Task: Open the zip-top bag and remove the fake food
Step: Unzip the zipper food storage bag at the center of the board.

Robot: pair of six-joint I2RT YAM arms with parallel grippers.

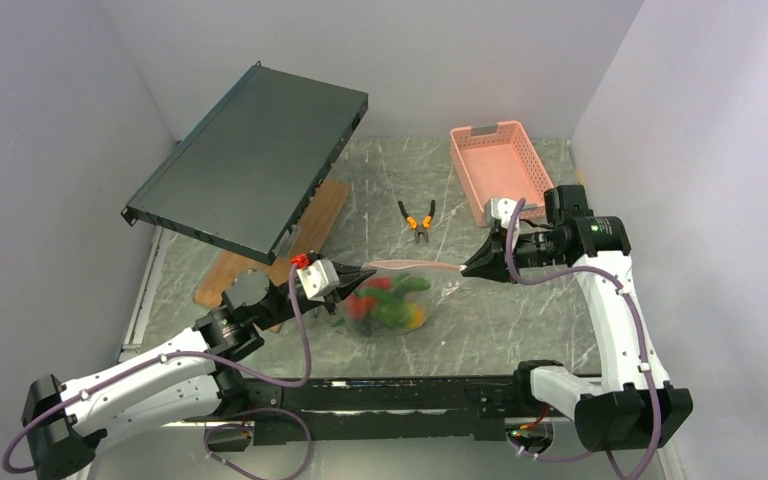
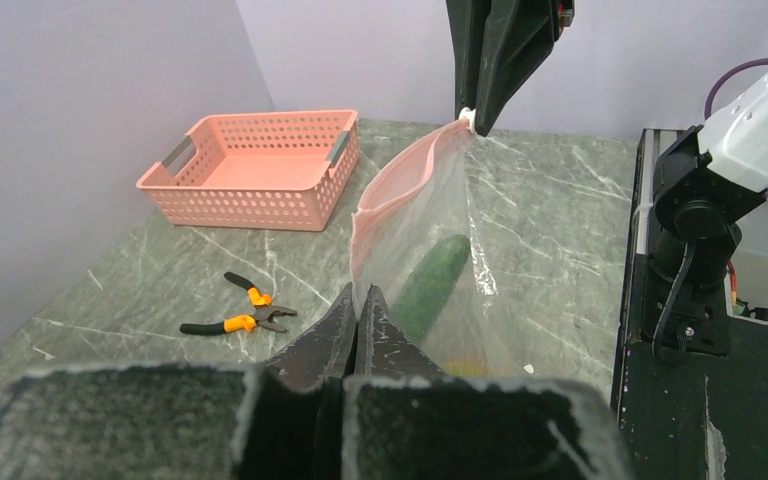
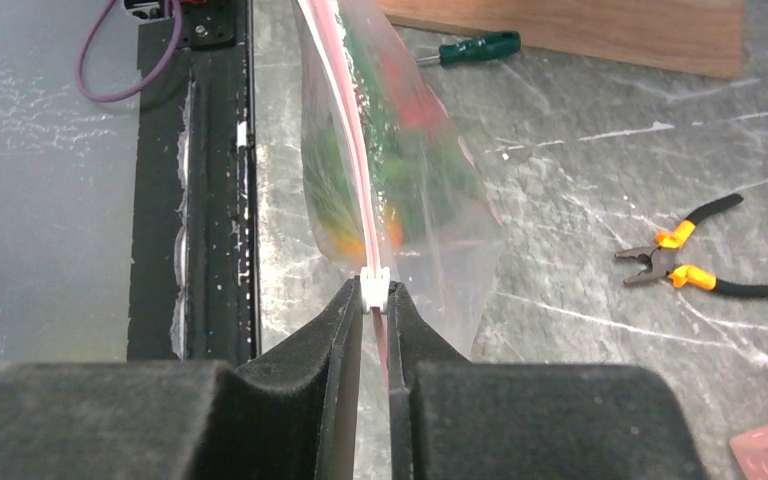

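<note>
Above the table's (image 1: 520,330) middle, the zip-top bag (image 1: 405,288) hangs stretched between two arms: the left gripper (image 1: 358,277) clamps its zip-strip end, the right gripper (image 1: 467,268) pinches the white slider (image 3: 375,285). The fake food (image 1: 388,305) sags inside. Holding the strip taut and level should let the slider run.

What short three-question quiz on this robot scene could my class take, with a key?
1. True or false: the fake food lies inside the zip-top bag.
2. What does the right gripper pinch? A: pliers. B: the bag's white slider. C: basket rim.
3. Which gripper holds the bag's opposite end?
Key: 1 true. 2 B. 3 the left gripper.
</note>
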